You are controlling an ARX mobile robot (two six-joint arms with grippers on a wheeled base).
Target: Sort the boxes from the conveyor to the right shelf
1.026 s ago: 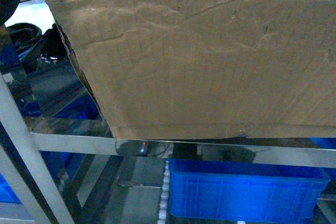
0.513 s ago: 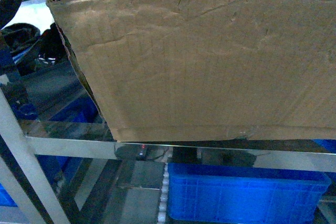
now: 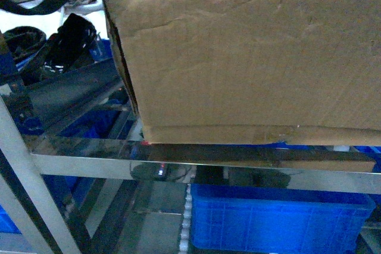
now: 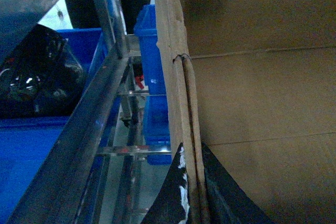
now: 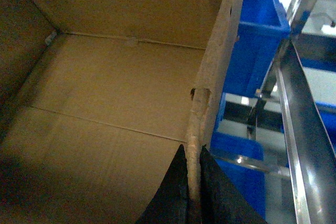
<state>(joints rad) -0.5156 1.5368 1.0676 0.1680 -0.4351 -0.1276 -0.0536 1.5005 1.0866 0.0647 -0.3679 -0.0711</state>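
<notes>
- Brown cardboard fills the head view: the box hangs over the front rail of the shelf, its long side running left to right along that rail.
- From the head view the bottom edge of the box looks level with the rail and either just above it or brushing it; I cannot tell which.
- Left claw is pinched narrow on the left wall of the box, one dark finger inside and one outside the cardboard.
- Right claw is closed the same way over the right wall, just below a small tear in the rim.
- So the box lies between the two claws, each holding an end wall, with neither arm nearer than the other.
- Both wrist views show the open, empty inside of the box and the steel frame running just outside each wall.
- Blue crates sit on the level below the rail.
- My judgement: the move ahead is straight forward and down onto the shelf, keeping the long side parallel to the rail so neither corner catches the frame.
- The conveyor is not in sight.
</notes>
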